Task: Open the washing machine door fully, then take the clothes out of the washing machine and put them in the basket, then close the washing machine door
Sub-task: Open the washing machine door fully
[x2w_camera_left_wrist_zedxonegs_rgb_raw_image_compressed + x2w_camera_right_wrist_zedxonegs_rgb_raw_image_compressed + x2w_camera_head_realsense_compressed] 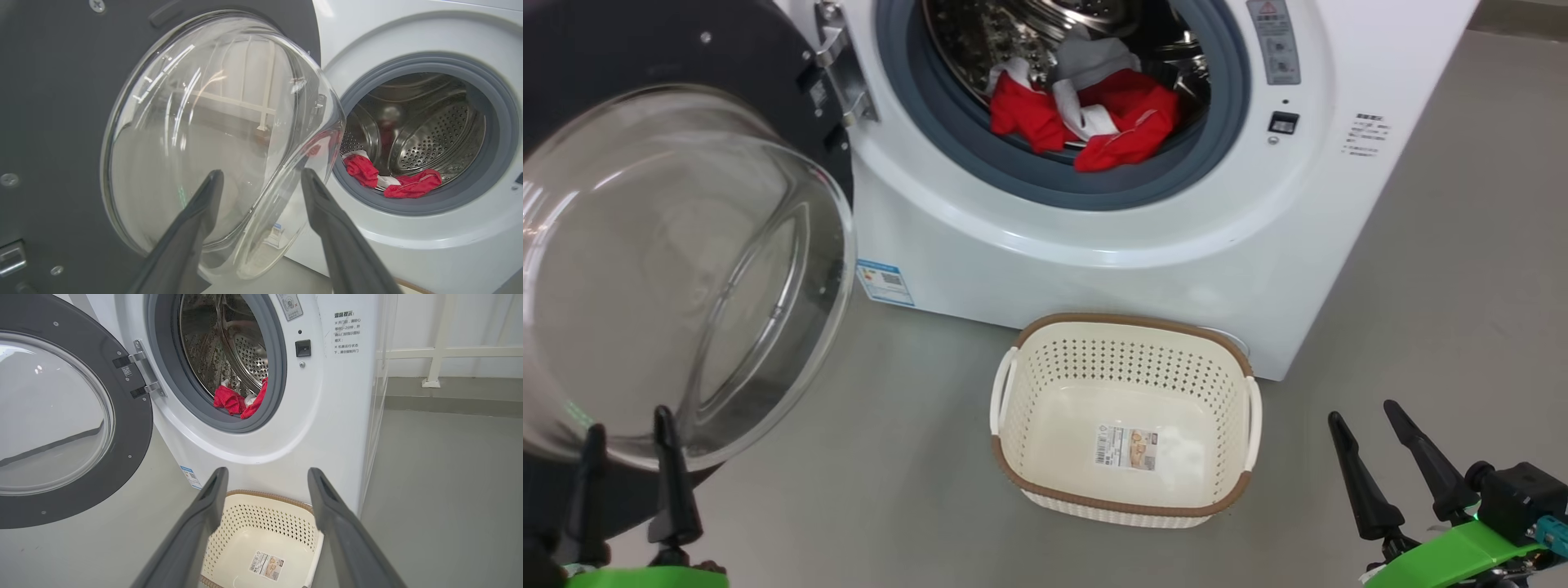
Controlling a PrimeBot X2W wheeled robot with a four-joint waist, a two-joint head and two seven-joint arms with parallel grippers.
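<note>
above grey floor (890,465), left hand (630,420) gapes before washing machine door (686,269).

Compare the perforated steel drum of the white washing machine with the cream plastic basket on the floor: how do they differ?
The round shiny steel drum holds red, white and grey clothes; the rectangular cream plastic basket holds only a label sticker. The drum opens to the front, the basket upward. Both have perforated walls.

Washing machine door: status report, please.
Left gripper open, right gripper open, both empty. Door wide open. Clothes in drum, basket empty. Drum mouth unobstructed.
</note>
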